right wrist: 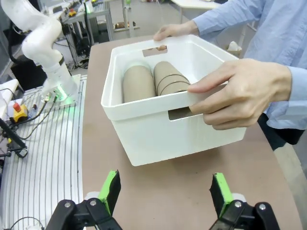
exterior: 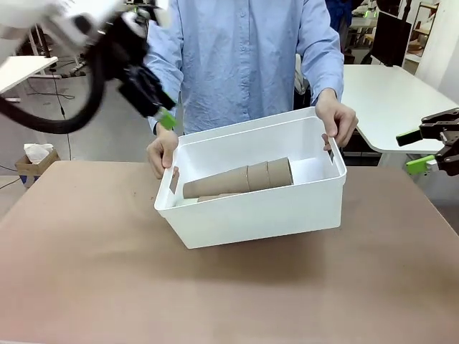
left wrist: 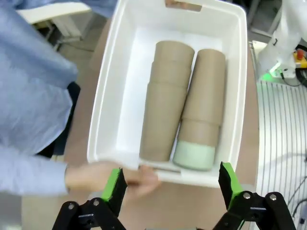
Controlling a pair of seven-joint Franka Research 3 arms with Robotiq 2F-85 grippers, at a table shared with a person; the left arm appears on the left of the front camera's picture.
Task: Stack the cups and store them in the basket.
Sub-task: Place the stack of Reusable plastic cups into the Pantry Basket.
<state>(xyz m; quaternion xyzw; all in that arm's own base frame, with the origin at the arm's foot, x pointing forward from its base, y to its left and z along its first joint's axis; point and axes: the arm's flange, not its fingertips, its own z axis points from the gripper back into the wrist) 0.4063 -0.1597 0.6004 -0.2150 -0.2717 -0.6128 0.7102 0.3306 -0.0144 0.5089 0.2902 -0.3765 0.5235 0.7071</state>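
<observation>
A robotics lab or research workroom with shared work tables.

A brown tabletop (exterior: 107,272) sits in an open room with a grey floor. A white robot arm (right wrist: 45,48) is bolted beside it, with a green light glowing at its base and loose cables (right wrist: 29,115) trailing over a ribbed metal plate (right wrist: 43,163). A red emergency-stop button (right wrist: 19,111) lies among the cables. Behind the person in a light blue shirt (exterior: 244,57) stand white desks (exterior: 391,97), a dark monitor (exterior: 391,36) and a cardboard box of tissues (exterior: 34,159) on the floor. More benches with equipment show farther back.
</observation>
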